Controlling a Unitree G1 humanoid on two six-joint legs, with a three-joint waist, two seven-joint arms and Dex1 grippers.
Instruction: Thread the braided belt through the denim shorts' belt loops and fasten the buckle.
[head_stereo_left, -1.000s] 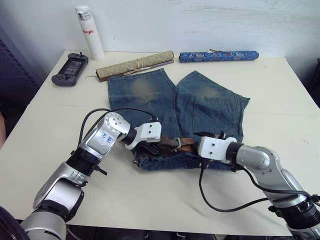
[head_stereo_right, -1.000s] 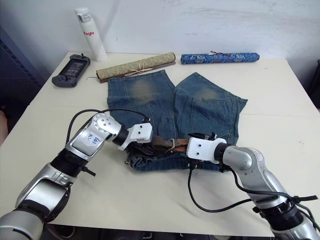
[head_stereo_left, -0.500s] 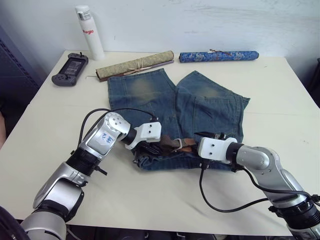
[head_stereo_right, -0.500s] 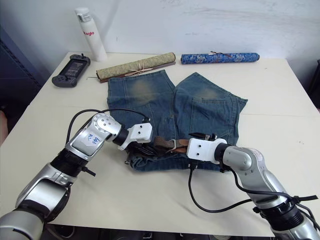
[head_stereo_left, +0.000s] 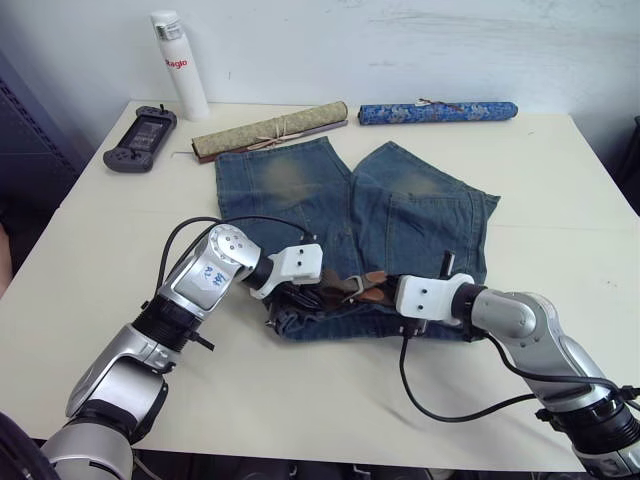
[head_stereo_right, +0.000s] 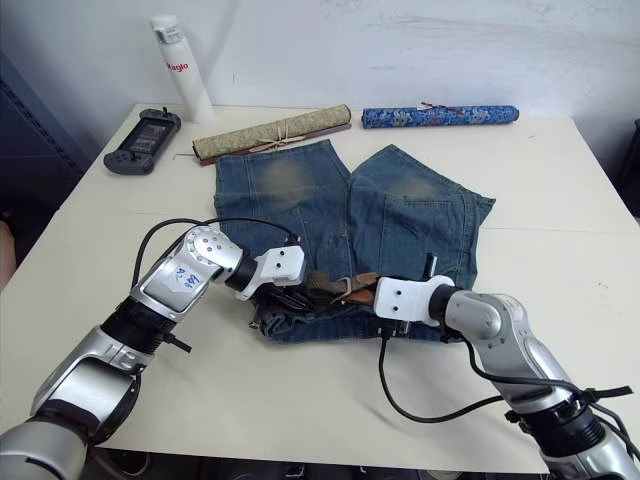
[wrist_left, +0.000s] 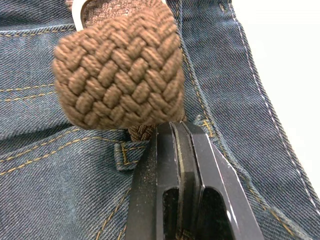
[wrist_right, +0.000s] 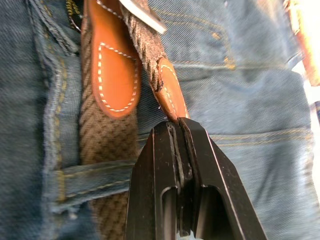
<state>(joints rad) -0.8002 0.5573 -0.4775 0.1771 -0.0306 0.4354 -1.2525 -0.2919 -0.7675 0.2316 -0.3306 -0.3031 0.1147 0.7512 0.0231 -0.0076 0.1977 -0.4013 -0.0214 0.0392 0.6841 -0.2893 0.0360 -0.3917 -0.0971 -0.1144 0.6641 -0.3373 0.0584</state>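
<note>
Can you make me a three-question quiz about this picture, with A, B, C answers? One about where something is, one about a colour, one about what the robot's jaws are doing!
1. Where is the white bottle?
A. far left corner of the table
B. on the denim shorts
C. by the right gripper

2. What colour is the braided belt?
A. green
B. brown
C. white

3. What is the left gripper doing?
A. hanging wide open
B. holding the game controller
C. shut on the belt

Answers: 1 A, it stands near the wall beside the controller. 2 B, the weave is brown in the left wrist view. 3 C, the jaws are closed with the belt pinched at their tips.
</note>
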